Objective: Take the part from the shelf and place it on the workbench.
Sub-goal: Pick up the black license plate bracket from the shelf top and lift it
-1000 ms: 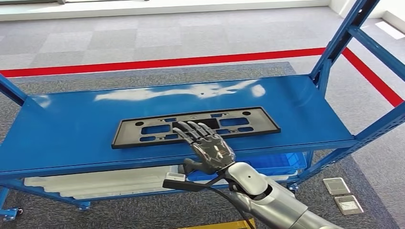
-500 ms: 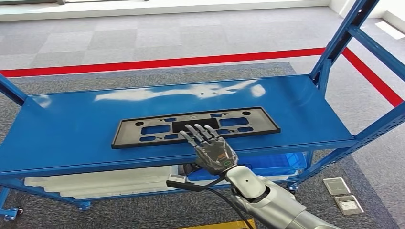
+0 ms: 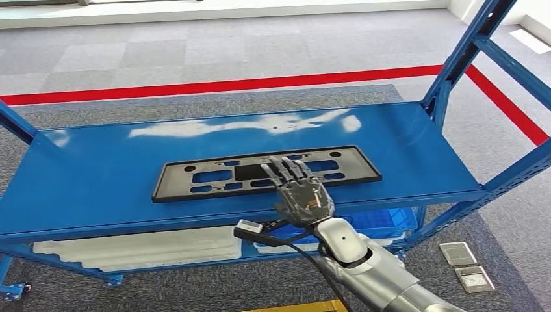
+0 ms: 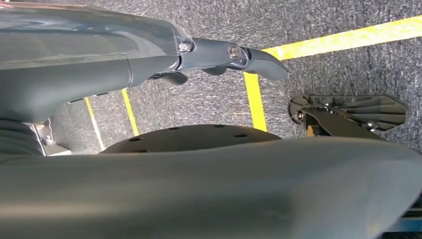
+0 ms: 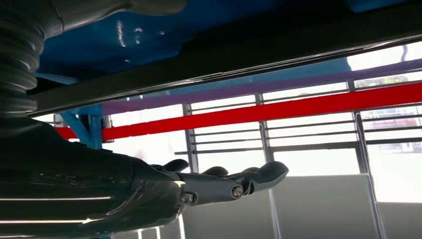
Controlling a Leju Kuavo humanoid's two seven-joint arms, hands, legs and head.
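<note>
Since the earlier frame my right hand [image 3: 300, 193] has shifted right along the black part [image 3: 195, 177], fingers spread flat over its near edge, gripping nothing. Part: lies flat, mid blue shelf [image 3: 84, 188]. Left hand [image 4: 234, 55]: fingers extended, holding nothing.

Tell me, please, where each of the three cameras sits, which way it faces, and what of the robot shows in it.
Head view: high on the body, looking forward and down at the shelf and the part; the right hand reaches over the part.
Left wrist view: behind the left hand, facing carpet with yellow lines.
Right wrist view: behind the right hand, by the blue shelf, fingers stretched out.
Shared: head and right wrist views both show the right hand and the shelf.
</note>
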